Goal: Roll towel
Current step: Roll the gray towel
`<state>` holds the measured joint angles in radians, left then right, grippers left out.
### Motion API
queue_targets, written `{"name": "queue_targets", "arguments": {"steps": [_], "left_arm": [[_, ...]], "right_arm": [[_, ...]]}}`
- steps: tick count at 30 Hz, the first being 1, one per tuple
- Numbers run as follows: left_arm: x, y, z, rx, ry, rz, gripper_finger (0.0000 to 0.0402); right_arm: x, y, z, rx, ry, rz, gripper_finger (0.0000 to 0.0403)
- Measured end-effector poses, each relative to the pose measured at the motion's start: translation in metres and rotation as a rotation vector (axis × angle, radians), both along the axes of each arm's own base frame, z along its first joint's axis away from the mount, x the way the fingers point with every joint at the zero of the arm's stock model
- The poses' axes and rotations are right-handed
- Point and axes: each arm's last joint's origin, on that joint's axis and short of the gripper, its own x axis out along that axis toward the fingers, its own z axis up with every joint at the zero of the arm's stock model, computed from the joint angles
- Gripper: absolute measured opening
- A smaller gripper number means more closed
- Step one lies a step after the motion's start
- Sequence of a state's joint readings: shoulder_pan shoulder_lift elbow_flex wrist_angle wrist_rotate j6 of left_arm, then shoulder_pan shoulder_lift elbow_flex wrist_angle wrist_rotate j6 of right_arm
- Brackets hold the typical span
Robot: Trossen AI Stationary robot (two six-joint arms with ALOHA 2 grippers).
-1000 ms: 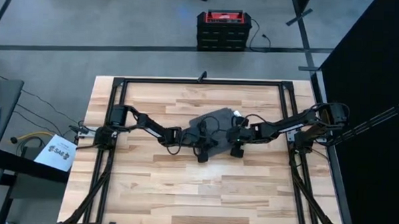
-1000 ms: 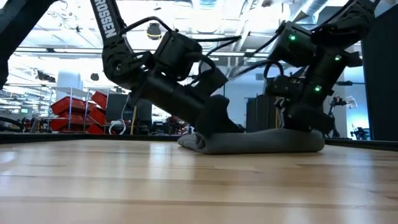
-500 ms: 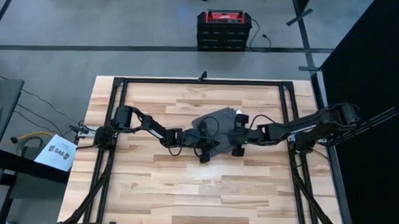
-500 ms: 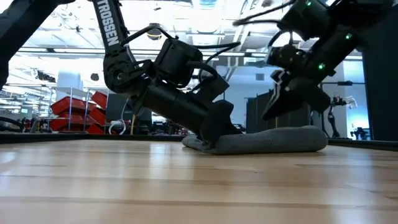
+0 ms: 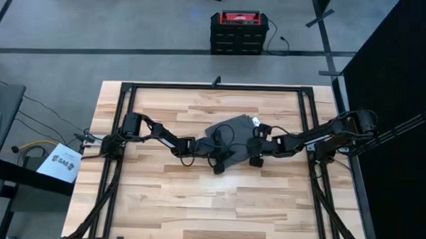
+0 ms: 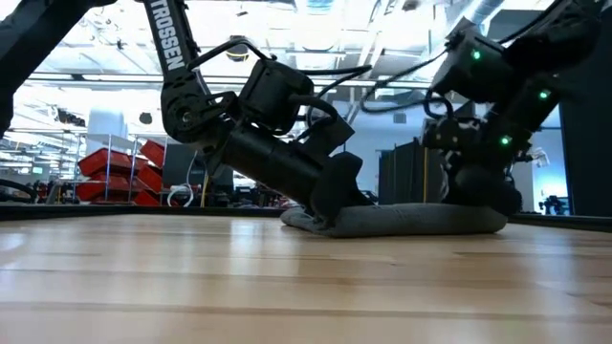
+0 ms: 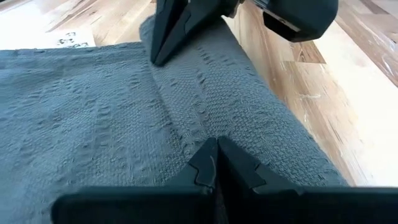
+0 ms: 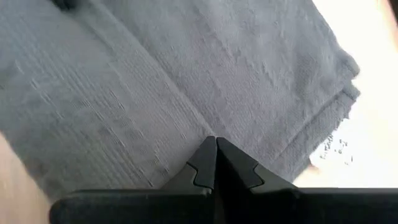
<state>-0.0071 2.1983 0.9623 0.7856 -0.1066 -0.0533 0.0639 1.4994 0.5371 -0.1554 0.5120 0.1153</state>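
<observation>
I have both closed grippers, left gripper [image 7: 216,155] and right gripper [image 8: 215,155], pressing the towel [image 5: 230,134]; next I should push its folded edge over.

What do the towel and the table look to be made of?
Towel: soft woven cloth, likely cotton, matte dark grey; the left wrist view shows a ribbed, waffle-like texture and soft folds. Table: light wood, seemingly butcher-block strips with visible grain and a smooth, slightly glossy finish.

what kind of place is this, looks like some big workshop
Likely a robotics lab or industrial workshop: a wooden table on a bare concrete floor, red storage bins on racks, and other equipment beyond under bright ceiling lights.
</observation>
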Motion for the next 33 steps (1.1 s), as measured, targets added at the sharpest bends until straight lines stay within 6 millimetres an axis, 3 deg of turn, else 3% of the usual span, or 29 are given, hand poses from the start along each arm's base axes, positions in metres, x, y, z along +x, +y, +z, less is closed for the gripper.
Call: {"name": "queue_targets", "arguments": {"steps": [10,23,29,33], "left_arm": [[0.000,0.000,-0.001,-0.006,0.004,0.005,0.0000],[-0.001,0.000,-0.002,-0.017,0.013,0.006,0.0000],[-0.001,0.000,-0.001,-0.021,0.009,0.008,0.0000],[-0.001,0.001,-0.001,-0.028,0.001,0.012,0.0000]], "right_arm": [[-0.018,0.002,0.001,-0.013,0.119,-0.071,0.0000],[-0.049,-0.001,0.029,-0.055,0.175,-0.099,0.0000],[-0.049,0.003,0.045,-0.059,0.034,-0.086,0.0000],[-0.029,0.016,0.059,-0.026,-0.248,-0.038,0.0000]]}}
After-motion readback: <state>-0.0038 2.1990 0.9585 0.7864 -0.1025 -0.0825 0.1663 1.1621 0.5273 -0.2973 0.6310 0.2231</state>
